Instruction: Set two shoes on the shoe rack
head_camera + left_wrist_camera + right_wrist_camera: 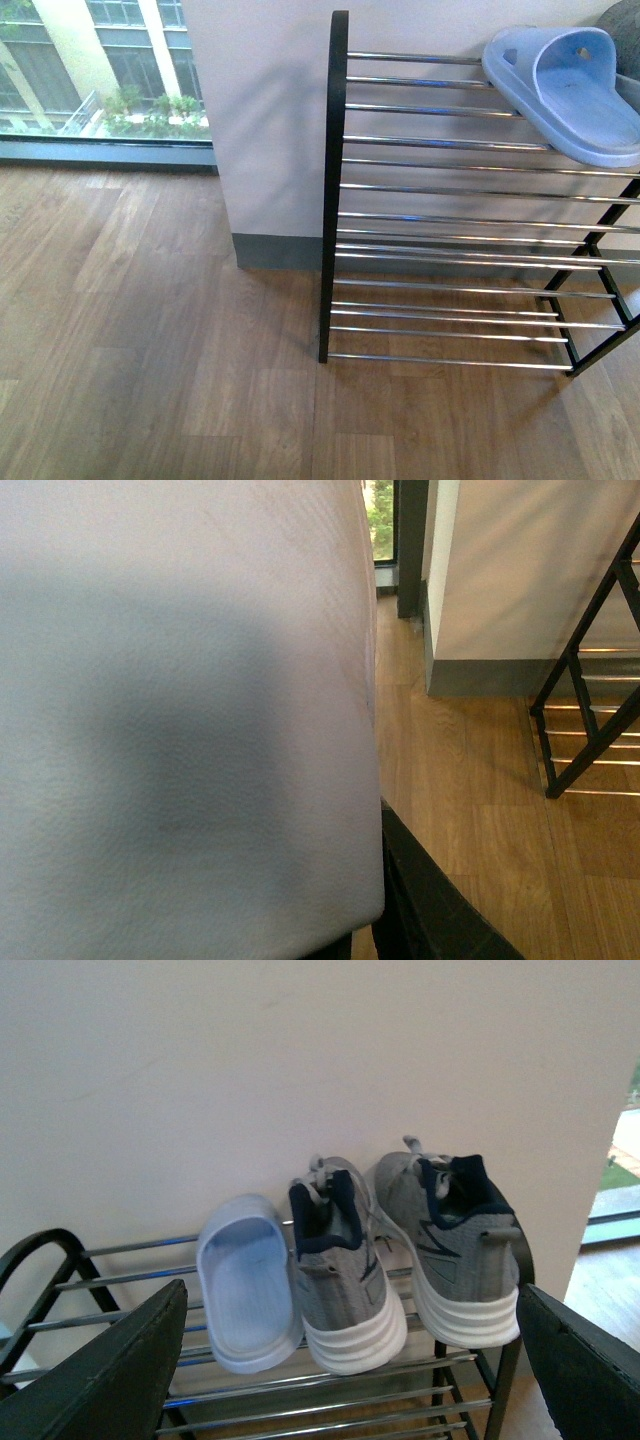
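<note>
In the right wrist view, the two grey knit sneakers stand side by side on the top tier of the shoe rack [330,1405], heels toward the camera: one [345,1280] in the middle, the other [455,1250] at the rack's end. My right gripper [350,1305] is open and empty. It is held back from the heels, with its dark fingers [110,1370] wide on either side. My left gripper [365,942] is shut and presses close against a large pale padded surface [180,700]. The rack also shows in the front view [336,200] and in the left wrist view [590,720]. Neither arm shows in the front view.
A light blue slipper [245,1290] lies beside the sneakers on the top tier and also shows in the front view [565,90]. The rack stands against a white wall [260,120] on a wooden floor [150,350]. A window [90,70] is at the far left.
</note>
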